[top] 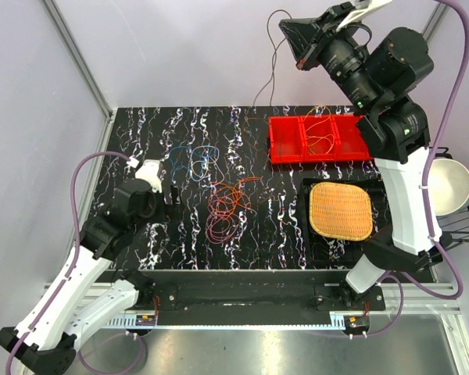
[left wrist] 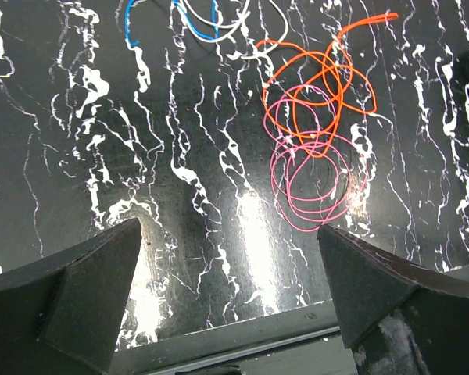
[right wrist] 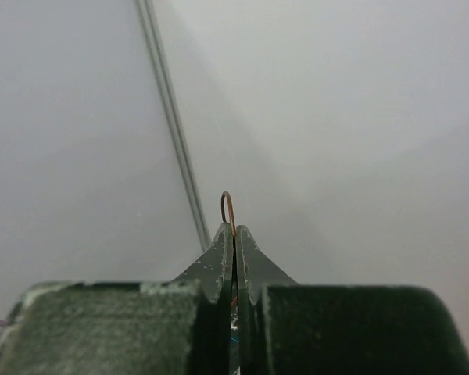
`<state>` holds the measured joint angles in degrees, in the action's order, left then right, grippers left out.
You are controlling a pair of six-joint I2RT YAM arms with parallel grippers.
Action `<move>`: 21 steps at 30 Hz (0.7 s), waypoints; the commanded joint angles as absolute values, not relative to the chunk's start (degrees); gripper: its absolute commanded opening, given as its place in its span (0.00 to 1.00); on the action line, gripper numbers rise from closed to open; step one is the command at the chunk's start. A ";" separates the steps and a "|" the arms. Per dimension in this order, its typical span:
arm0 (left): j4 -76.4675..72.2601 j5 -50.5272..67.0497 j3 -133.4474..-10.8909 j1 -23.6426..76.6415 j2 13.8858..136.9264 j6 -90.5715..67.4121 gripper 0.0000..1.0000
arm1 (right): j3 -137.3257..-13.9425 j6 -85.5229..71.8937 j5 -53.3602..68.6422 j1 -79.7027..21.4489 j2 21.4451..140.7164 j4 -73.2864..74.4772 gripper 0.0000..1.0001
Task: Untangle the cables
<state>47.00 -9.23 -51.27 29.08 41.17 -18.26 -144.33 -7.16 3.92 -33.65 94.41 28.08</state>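
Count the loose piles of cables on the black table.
2: a blue pile left of the middle, farther back; an orange and pink pile near the middle. Another cable is held by the right gripper.

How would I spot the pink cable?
Start at the black marbled table and find the tangle left of the woven mat. The pink cable is its near-side coil of stacked loops, interlaced with the orange-red cable; the blue cables lie apart.
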 commanded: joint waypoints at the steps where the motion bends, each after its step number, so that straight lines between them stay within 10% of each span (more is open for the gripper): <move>1: 46.14 -14.22 -52.11 29.09 39.29 -20.21 0.99 | -143.62 -1.94 -2.97 -34.01 95.54 30.85 0.00; 21: 45.88 -15.91 -50.89 29.00 41.22 -21.09 0.99 | -137.10 0.35 -1.07 -24.62 98.08 27.51 0.00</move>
